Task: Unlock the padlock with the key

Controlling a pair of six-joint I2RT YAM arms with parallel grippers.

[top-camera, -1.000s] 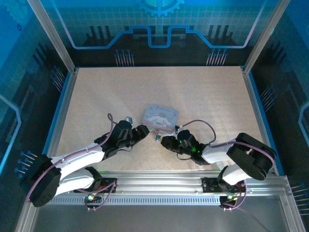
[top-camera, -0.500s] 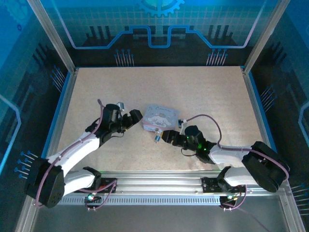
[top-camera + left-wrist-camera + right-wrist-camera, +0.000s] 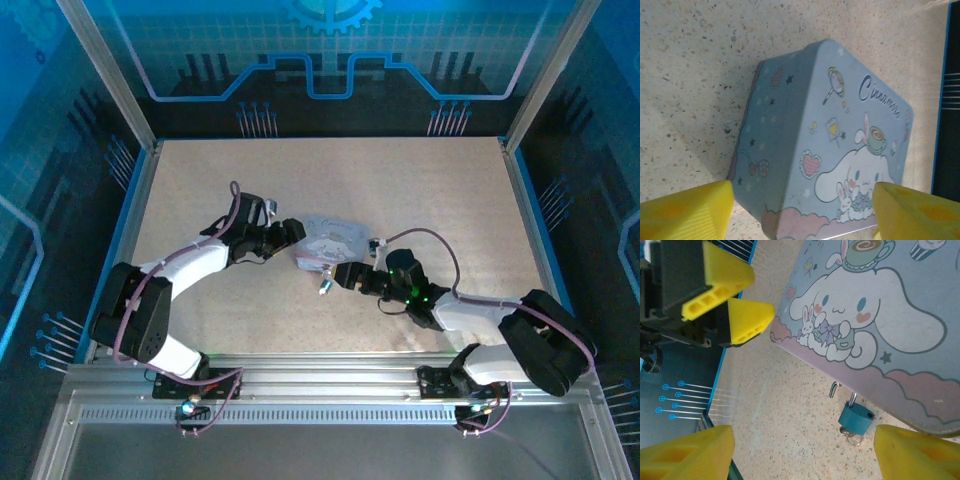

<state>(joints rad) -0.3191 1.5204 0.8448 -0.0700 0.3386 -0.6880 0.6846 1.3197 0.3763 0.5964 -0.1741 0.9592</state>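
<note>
Change: right tool (image 3: 804,440) goes from near-shut to wide open and is now empty. Left tool (image 3: 287,232) swings in to the tin's (image 3: 890,315) left corner, jaws open, gripping nothing.

Est. implication: lock is released; re-grip reqd unless already unlocked.

Padlock (image 3: 856,419): on tabletop (image 3: 420,190), just beside tin's near edge. Teal body, silver shackle toward tin. Key (image 3: 852,437) w/ ring seated in its base. Shackle open/closed: cannot tell.
</note>
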